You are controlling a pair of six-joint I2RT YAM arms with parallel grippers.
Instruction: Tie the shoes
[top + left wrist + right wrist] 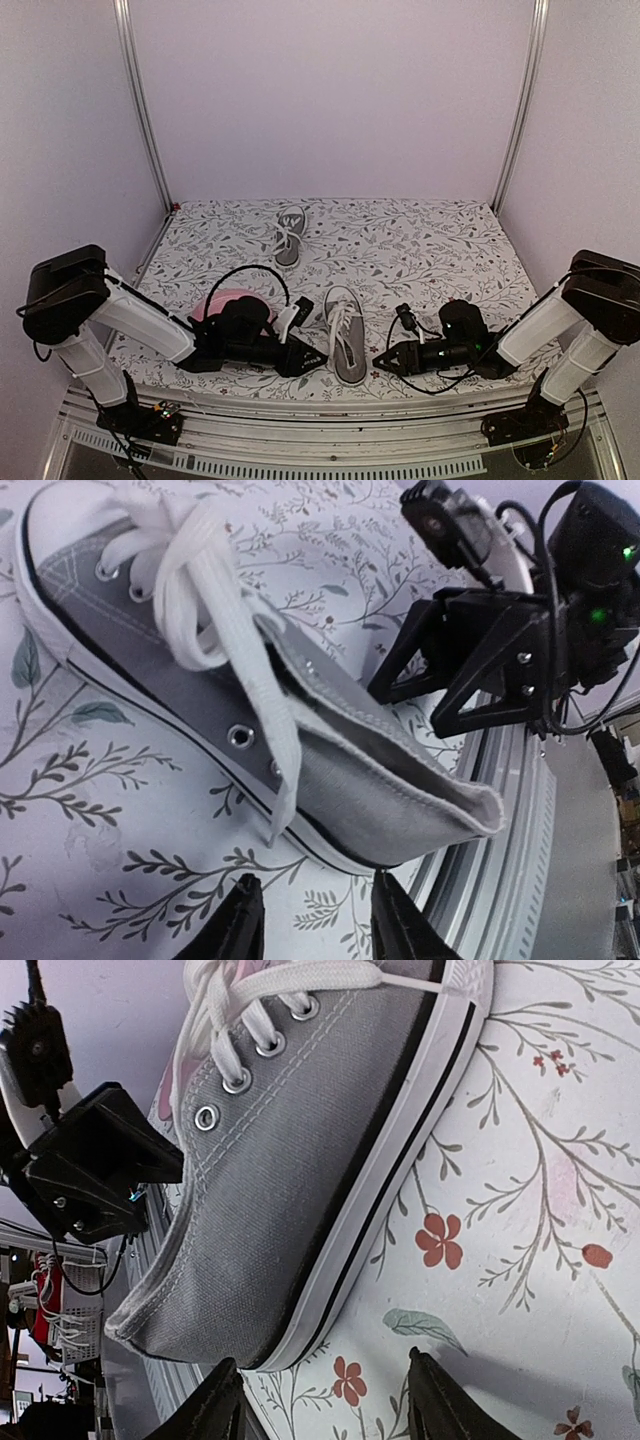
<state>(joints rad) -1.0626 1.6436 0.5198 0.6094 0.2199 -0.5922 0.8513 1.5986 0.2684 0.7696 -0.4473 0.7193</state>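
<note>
Shoe (346, 338), laces (200, 590) loose, lies between left gripper (315, 925) and right gripper (322, 1400), both half open, empty, beside its heel. Second shoe (290, 236) beyond it; plate (222, 303) left, partly behind left arm (150, 325).

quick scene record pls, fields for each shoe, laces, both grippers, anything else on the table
near shoe: grey sneaker lying between the two grippers, heel toward the arm bases
far shoe: same kind, alone toward the back of the table
laces: white, loose on the near shoe, one end hanging over its side; no bow seen
left gripper: open, low beside the near shoe's heel, holding nothing
right gripper: open, at the shoe's other side, holding nothing
plate: pink, partly covered, beside the left gripper
table: floral-patterned surface
</note>
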